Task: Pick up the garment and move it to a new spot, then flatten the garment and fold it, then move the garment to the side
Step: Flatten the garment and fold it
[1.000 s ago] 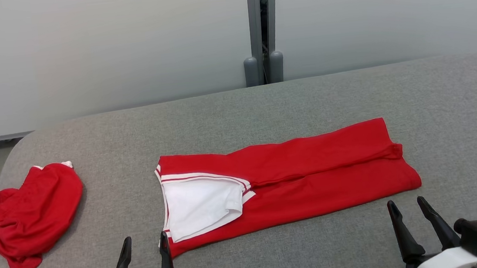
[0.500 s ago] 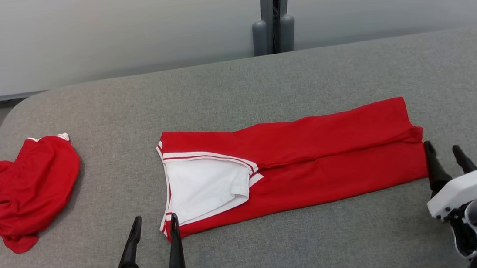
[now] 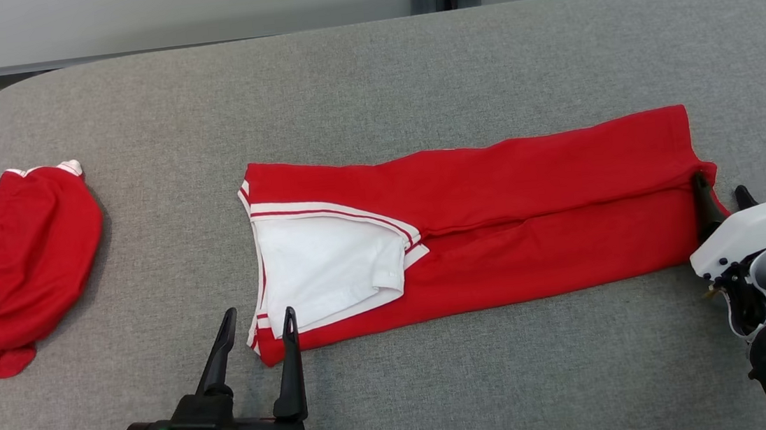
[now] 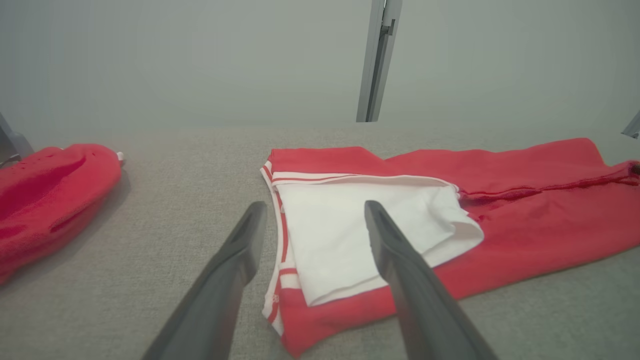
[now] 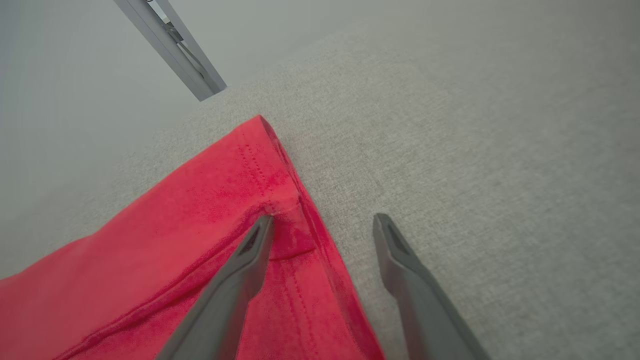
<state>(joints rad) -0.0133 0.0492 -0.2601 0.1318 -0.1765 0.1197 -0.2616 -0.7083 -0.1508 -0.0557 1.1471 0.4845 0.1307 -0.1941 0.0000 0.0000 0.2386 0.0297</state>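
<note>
Garment: a red garment (image 3: pixel 532 229) lies folded into a long band across the middle of the grey padded surface (image 3: pixel 369 76), its length running left to right.
White part: a white flap (image 3: pixel 325 270) with red-and-white striped trim is folded over the garment's left end.
Left gripper: the left gripper (image 3: pixel 259 312) sits low at the garment's near left corner, jaws spread wide, holding nothing.
Garment against left jaws: in the head view the right-hand finger lies over the corner's edge and the left-hand finger over bare grey surface. In the left wrist view (image 4: pixel 315 205) the striped left edge of the garment (image 4: pixel 540 225) runs up between the two fingers.
Right gripper: the right gripper (image 3: pixel 721 184) is at the garment's right end, jaws spread wide, holding nothing.
Garment against right jaws: in the right wrist view (image 5: pixel 324 217) one finger lies over the red cloth (image 5: pixel 175 240) with its tip at the seam where the two layers meet. The other finger is over bare surface just past the hem, so the garment's end edge passes between them.
Contact: I cannot tell whether any fingertip presses on the cloth.
Other cloth: a second red garment (image 3: pixel 15 257) lies bunched at the surface's far left, well apart from both grippers.
Background: a pale wall (image 4: pixel 200 60) with a grey post (image 4: pixel 377 60) stands behind the surface.
</note>
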